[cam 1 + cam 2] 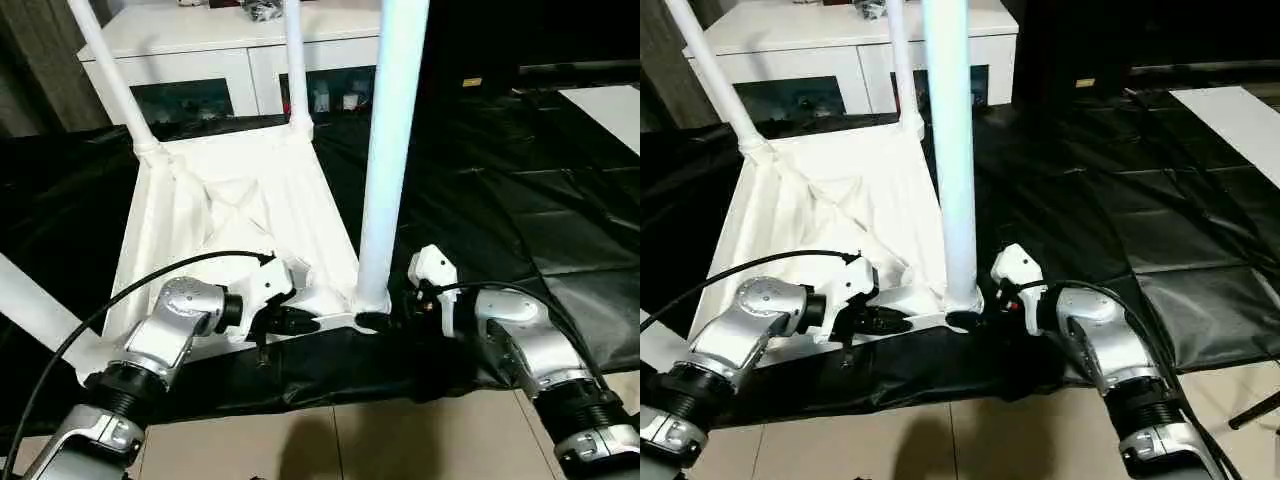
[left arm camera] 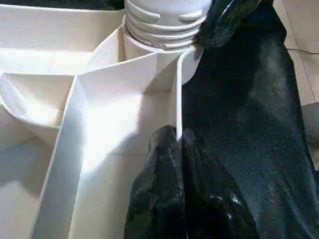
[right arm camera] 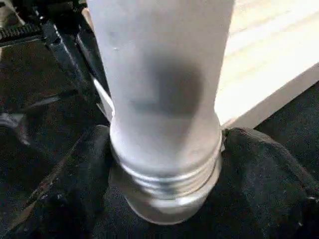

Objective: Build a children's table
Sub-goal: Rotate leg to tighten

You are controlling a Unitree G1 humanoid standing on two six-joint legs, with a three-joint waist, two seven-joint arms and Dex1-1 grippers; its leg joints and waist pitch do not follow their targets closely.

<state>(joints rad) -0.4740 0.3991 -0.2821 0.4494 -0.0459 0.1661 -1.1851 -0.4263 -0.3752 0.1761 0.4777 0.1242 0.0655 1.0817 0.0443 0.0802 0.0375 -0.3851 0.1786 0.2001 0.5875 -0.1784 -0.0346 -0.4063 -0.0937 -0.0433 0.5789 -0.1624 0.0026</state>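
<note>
The right claw (image 1: 985, 312) grasps the base of the near leg (image 1: 952, 150), its black fingers (image 3: 259, 169) set on either side just above the exposed thread where the leg enters its corner socket. The left claw (image 1: 292, 318) is clenched on the near rim of the upturned children's table (image 1: 235, 215), just beside that same leg. The step in hand looks like screwing this leg home; to do it well, the right claw should keep the leg upright and square to the socket while turning, and the left should hold the rim firm so the top does not spin on the black sheet (image 1: 500, 190). Several thread rings show above the socket, so more turns seem needed. The head views show the whole table lying upside down on the sheet, with two far legs (image 1: 110, 75) standing near the white cabinet (image 1: 190, 55). The left wrist view shows the ribbed underside and the rim between pinched fingertips (image 2: 164, 164); the right wrist view shows the uncovered thread up close.
</note>
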